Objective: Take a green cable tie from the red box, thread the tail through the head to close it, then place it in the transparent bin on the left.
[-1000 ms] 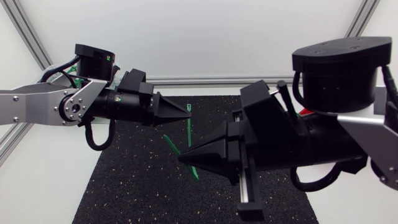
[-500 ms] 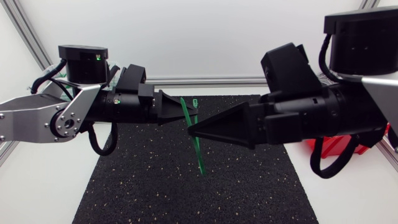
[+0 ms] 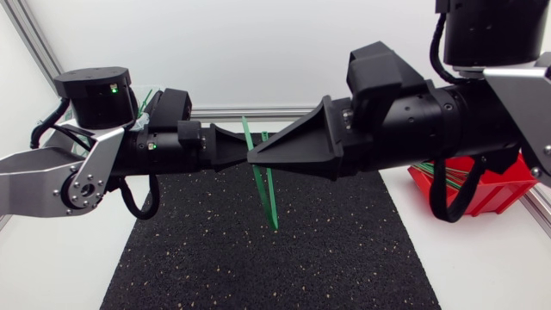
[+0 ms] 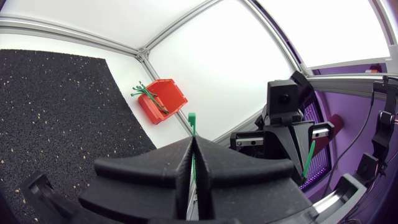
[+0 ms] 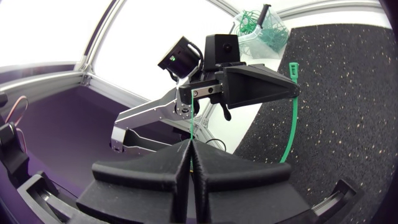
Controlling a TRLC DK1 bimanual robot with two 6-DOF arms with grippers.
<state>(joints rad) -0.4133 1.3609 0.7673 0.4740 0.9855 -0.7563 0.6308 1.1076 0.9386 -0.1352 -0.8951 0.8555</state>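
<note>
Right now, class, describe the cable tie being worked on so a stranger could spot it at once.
Over the black mat, the left tool and right tool meet tip to tip. The green cable tie is gripped by both, hanging towards the mat, unlike the spare ties lying in the red box.
</note>
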